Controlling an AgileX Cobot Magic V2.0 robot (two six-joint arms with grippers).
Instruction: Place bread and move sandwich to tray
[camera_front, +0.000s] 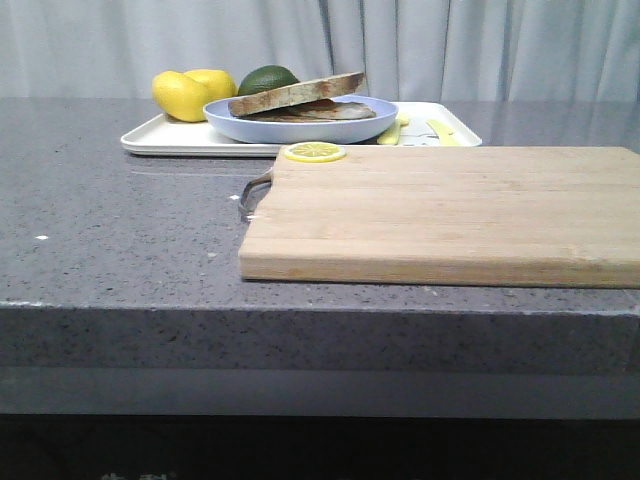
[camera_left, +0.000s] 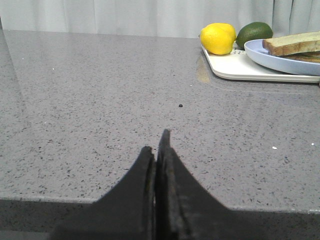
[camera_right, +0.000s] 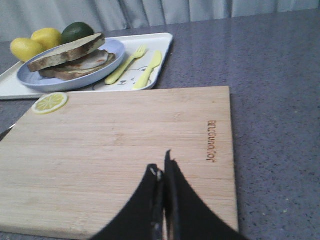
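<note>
**Already plated: sandwich sat on the tray, both hands closed and empty**

Broadly, the grey speckled surface (camera_front: 120, 230) carried everything. Largest on it was the wooden cutting board (camera_front: 450, 215), lying near the front edge with a lemon slice (camera_front: 314, 152) on its far left corner. Behind the board lay the tray (camera_front: 160, 140), and on it stood the light blue plate (camera_front: 300, 125) holding the sandwich (camera_right: 70, 60), whose top layer was the bread (camera_front: 297, 94), tilted. Two lemons (camera_front: 190, 93) and a green avocado (camera_front: 267, 78) rested at the tray's left end; a yellow fork (camera_right: 125, 65) and knife (camera_right: 148, 69) lay to the right of the plate. The left hand (camera_left: 159, 150) hovered over bare surface, fingers together. The right hand (camera_right: 162, 172) hung over the board, fingers likewise pressed together, gripping nothing.
</note>
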